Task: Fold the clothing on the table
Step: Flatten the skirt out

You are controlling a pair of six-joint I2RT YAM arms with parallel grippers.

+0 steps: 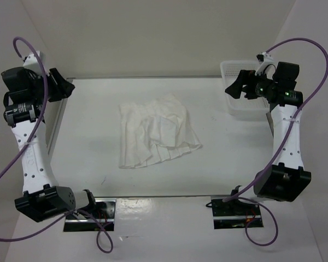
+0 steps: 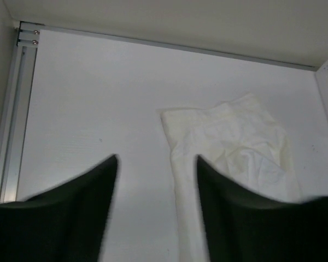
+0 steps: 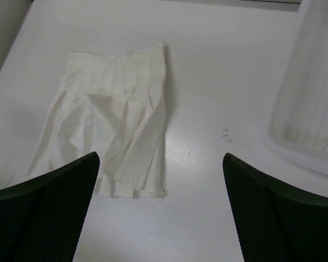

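Top external view: the clothing (image 1: 156, 134), a white pleated skirt, lies about the middle of the table (image 1: 98, 164), well apart from every edge. It is rumpled, and one part looks doubled over the rest. The left pincer (image 1: 60, 84) hangs above the far-left corner by the grey rail (image 1: 57, 125). The right pincer (image 1: 238, 87) hangs at the far-right corner, just beside a white mesh basket (image 1: 232, 68). Neither touches the cloth.

Left wrist view: the left pincer (image 2: 156, 161) stands released, its two dark fingers apart with bare table (image 2: 98, 98) and part of the skirt showing between them. The fingers are slightly blurred. The skirt (image 2: 229, 142) lies beyond and toward the basket side, one straight edge turned to the camera and creases across its middle.

Right wrist view: the right pincer (image 3: 161, 157) is spread wide and grasps nothing. The skirt (image 3: 115, 109) lies ahead of it. The pleats run in neat lines along one side, while the other side is puckered and uneven. The basket (image 3: 311, 98) stands at the table's right edge, apart from the cloth.

By the look of the garment, the job is only partly done. A rough fold may be in place, but the skirt is not yet a tidy, flat packet. Smoothing, and at least one more fold, appear to remain.
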